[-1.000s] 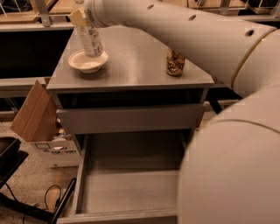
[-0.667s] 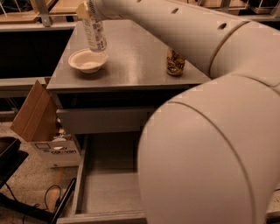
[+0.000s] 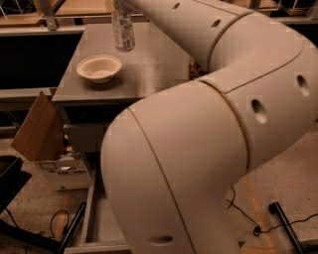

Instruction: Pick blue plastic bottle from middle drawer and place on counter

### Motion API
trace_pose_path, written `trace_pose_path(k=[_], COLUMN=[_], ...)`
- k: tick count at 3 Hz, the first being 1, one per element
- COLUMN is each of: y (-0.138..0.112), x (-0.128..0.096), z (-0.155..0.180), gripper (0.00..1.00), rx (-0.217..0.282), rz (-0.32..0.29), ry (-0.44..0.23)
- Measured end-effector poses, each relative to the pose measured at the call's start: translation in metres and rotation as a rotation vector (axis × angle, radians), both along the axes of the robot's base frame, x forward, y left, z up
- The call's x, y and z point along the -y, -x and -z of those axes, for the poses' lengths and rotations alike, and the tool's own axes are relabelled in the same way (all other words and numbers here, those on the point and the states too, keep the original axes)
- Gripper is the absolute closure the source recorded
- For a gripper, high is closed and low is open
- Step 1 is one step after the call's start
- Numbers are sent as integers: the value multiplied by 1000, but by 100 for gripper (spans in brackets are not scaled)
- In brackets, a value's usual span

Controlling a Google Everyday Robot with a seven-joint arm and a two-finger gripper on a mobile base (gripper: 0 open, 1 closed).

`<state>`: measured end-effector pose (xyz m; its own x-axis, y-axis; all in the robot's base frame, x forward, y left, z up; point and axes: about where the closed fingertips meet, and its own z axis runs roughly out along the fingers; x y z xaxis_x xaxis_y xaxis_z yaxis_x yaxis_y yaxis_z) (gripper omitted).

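Observation:
The blue plastic bottle (image 3: 123,31), clear with a pale label band, hangs upright over the back of the counter (image 3: 149,69), just behind and right of the white bowl (image 3: 99,68). My gripper (image 3: 122,4) is at the top edge of the view, shut on the bottle's upper part, and the cap is hidden. My large cream arm (image 3: 208,124) fills the middle and right of the view. The middle drawer (image 3: 92,211) is pulled open below, and only its left wall and a strip of floor show.
A sliver of the gold-brown can (image 3: 193,69) shows on the counter behind my arm. An open cardboard box (image 3: 37,130) and a white carton (image 3: 63,171) stand on the floor left of the cabinet. Cables lie on the floor at the right (image 3: 258,223).
The bottle has moved right with my gripper, from above the bowl to a spot behind and right of it. My arm now covers much more of the view.

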<state>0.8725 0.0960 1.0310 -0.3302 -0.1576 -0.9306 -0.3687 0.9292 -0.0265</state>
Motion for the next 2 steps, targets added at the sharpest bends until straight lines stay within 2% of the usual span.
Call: trace_pose_path(k=[1,2], y=[-18,-34], x=[14,15], z=[11,24], gripper=[100,100], rx=[-2,19], rz=[68,85], ry=[-27,-46])
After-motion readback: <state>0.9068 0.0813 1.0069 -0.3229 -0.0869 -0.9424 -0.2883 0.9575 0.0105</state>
